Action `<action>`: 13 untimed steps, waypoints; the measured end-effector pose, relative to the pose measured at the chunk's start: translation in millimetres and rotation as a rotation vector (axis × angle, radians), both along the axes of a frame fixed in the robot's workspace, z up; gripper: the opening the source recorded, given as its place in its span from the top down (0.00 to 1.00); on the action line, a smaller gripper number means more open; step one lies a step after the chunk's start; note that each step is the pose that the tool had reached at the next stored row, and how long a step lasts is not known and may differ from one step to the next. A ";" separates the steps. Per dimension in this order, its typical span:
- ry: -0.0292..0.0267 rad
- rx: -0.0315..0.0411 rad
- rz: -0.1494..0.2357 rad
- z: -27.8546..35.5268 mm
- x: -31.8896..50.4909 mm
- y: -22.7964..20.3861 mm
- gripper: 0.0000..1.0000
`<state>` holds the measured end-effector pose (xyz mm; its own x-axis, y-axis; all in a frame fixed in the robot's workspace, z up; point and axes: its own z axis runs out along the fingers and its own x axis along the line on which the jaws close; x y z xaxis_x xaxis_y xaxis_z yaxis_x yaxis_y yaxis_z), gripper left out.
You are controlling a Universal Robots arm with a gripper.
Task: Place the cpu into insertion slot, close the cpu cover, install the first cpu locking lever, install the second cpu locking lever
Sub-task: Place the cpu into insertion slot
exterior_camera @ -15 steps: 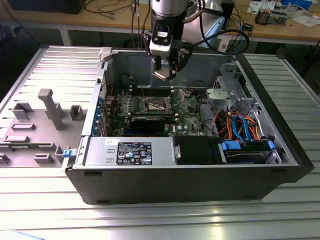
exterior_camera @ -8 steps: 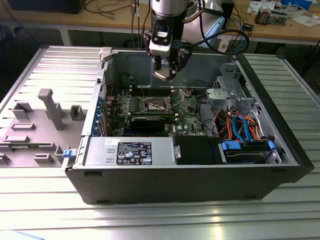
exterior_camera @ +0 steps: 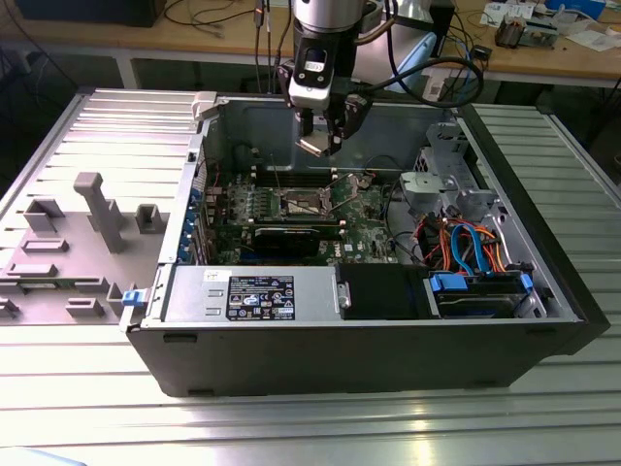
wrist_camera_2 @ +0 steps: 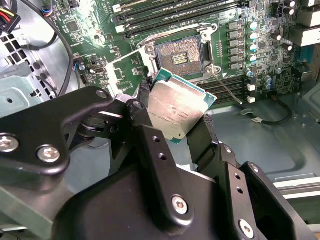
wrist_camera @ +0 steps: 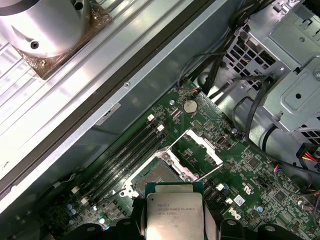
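Exterior view: the computer case [exterior_camera: 340, 359] lies open on the ribbed surface [exterior_camera: 291, 427], with walls on all sides. The claw [exterior_camera: 325, 144] hangs over the open case, above the green board [exterior_camera: 369, 228]. There is open air between it and the insertion slot [exterior_camera: 301, 204] below. A metal cage [exterior_camera: 446, 175] with cables stands at the exterior view's right, well apart from the claw.

In the second wrist view the claw's black fingers [wrist_camera_2: 145, 140] pinch the cpu [wrist_camera_2: 177, 112] by two edges and hold it at a slant. In the first wrist view the slot is bare. The cpu cover [wrist_camera: 197, 150] stands lifted just beside it, and long memory slots [wrist_camera: 125, 155] run along its other side.
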<state>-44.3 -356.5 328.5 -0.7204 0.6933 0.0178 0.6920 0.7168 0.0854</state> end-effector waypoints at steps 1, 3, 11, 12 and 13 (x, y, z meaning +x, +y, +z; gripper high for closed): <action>0.0000 0.0000 -0.001 0.0 0.0 0.0 0.45; 0.0000 0.0000 -0.002 0.0 0.0 0.0 0.45; 0.0000 -0.0001 -0.010 0.0 0.0 0.0 0.45; 0.0000 -0.0002 -0.010 0.0 0.0 0.0 0.45; 0.0000 -0.0001 -0.011 0.0 0.0 0.0 0.45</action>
<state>-44.4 -356.5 328.5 -0.7124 0.7015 0.0177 0.7001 0.7089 0.0853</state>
